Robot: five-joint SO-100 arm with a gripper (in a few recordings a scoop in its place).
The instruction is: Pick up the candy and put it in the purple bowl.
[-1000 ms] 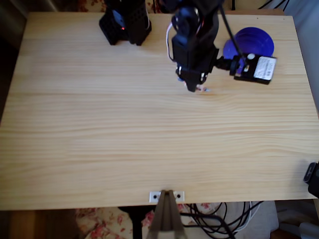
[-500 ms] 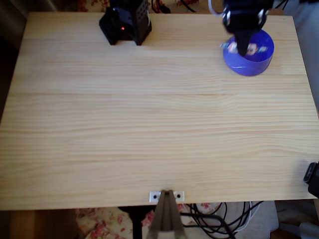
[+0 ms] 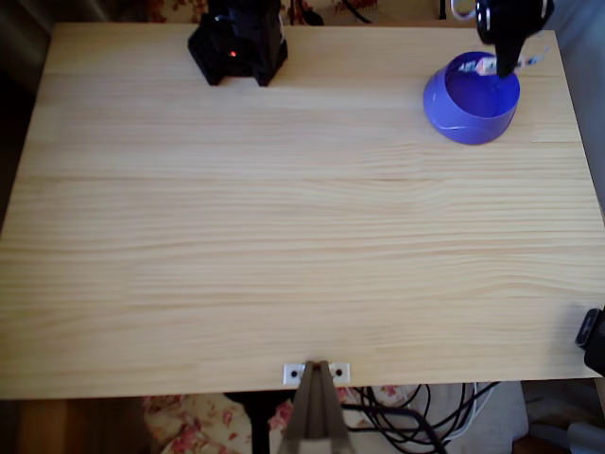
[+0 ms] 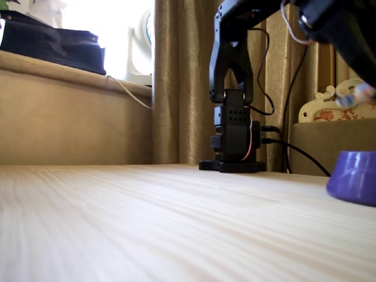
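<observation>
The purple bowl [image 3: 471, 104] stands at the table's back right in the overhead view and low at the right edge [image 4: 354, 176] of the fixed view. My black gripper [image 3: 508, 62] hangs above the bowl's far rim, shut on the candy [image 3: 485, 66], whose twisted white-and-blue ends stick out on both sides of the fingers. In the fixed view the candy [image 4: 356, 94] is held well above the bowl, just under the gripper [image 4: 367, 79] at the right edge. The candy's middle is hidden by the fingers.
The arm's black base [image 3: 236, 43] stands at the back of the wooden table [image 3: 284, 246], left of the bowl. A camera mount [image 3: 317, 374] is clamped to the front edge. Curtains and cables [image 4: 294, 150] are behind the base.
The gripper rose from the table with the candy and swung right and back: first over the bowl's middle, now above its far rim.
</observation>
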